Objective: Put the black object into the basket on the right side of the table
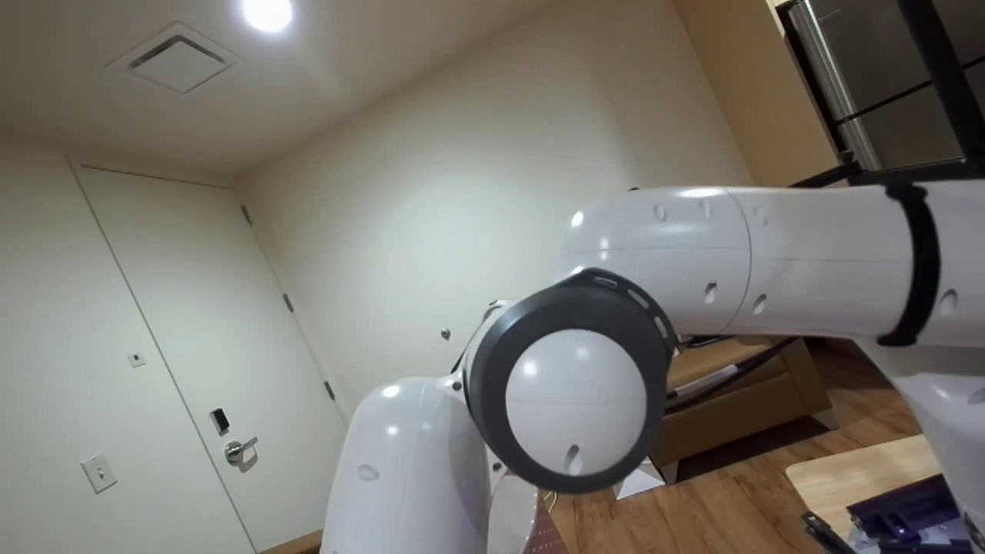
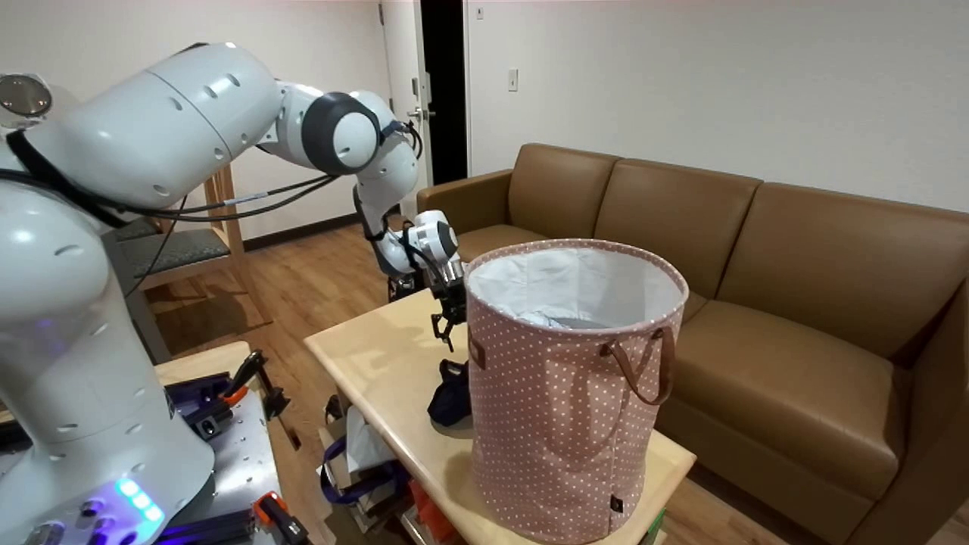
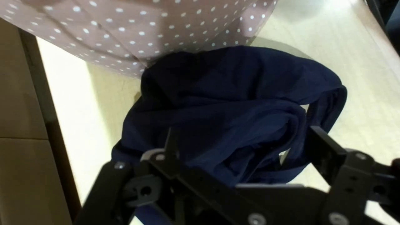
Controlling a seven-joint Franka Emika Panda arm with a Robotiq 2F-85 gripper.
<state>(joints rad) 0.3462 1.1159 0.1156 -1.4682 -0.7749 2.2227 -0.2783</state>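
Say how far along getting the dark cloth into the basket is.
Done: no transfer yet; the dark cloth lies on the table beside the basket. In hand: apparently lining up a grasp, as the gripper hangs open above it. Left: grip, lift, then release inside the open basket.

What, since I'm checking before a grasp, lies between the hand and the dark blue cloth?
In the wrist view, no object shows between the open hand and the dark blue cloth; in an exterior view, a bare gap separates a fingertip from it.
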